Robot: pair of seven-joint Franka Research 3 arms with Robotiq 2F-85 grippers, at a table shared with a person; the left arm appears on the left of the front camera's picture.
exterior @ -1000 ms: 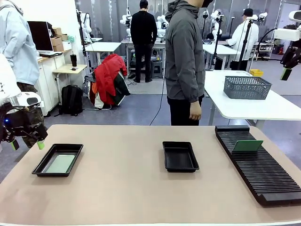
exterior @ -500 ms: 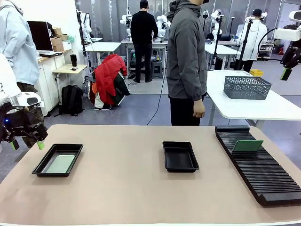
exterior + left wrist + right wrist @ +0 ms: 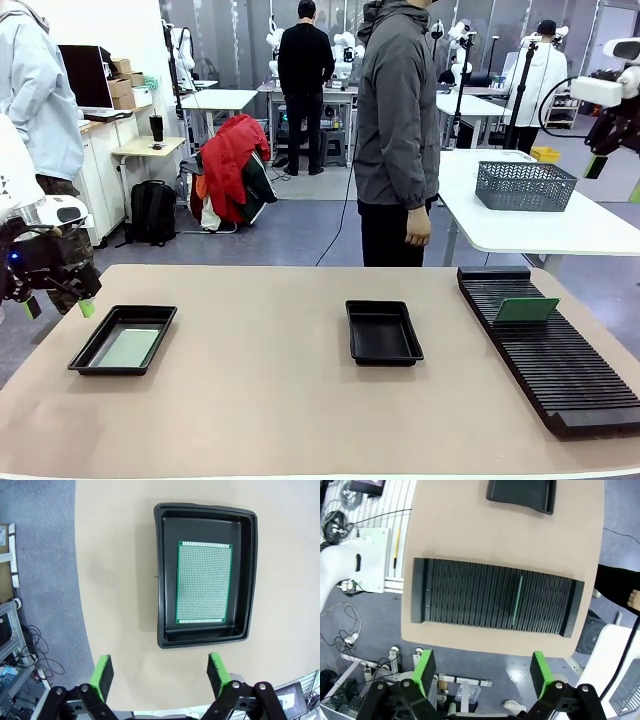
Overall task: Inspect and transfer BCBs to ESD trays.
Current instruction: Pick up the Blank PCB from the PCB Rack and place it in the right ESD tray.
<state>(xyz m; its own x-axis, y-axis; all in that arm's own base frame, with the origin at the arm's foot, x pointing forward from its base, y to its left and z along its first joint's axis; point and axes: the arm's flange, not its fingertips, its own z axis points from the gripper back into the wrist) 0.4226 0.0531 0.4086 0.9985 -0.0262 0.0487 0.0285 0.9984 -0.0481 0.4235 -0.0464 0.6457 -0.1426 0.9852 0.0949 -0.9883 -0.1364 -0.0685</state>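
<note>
Left gripper (image 3: 160,675) jaws are standing wide, green pads (image 3: 103,672) well apart, nothing between them. It is hovering over the desk's (image 3: 260,400) left edge, just short of one short end of the left ESD tray (image 3: 158,580). In the front view the left gripper (image 3: 58,307) is hanging off the desk's left side, near that tray (image 3: 85,352) and not touching it.

One BCB (image 3: 204,582) is lying flat inside the left tray, green gridded face up, nearer one long wall than the other. From the front this board (image 3: 128,347) is showing pale.

Right gripper (image 3: 482,672) jaws are also standing wide and holding nothing. It is looking down from high up over the floor, just off the desk's right edge. In the front view the right gripper (image 3: 614,175) is hanging high at the upper right, well apart from everything on the desk.

Below it the long black slotted rack (image 3: 470,600) is lying along the desk's right side. A second BCB (image 3: 518,602) is standing on edge in one of its slots, showing as a thin green line from above. From the front that board (image 3: 527,309) is sitting toward the far end of the rack (image 3: 560,370).

The middle ESD tray (image 3: 383,332) is lying on the desk between the left tray and the rack, nothing in it. Its near end (image 3: 522,492) is showing at the top of the right wrist view.

A person (image 3: 395,120) in a grey jacket is standing at the far side, one hand (image 3: 418,228) hanging down.
</note>
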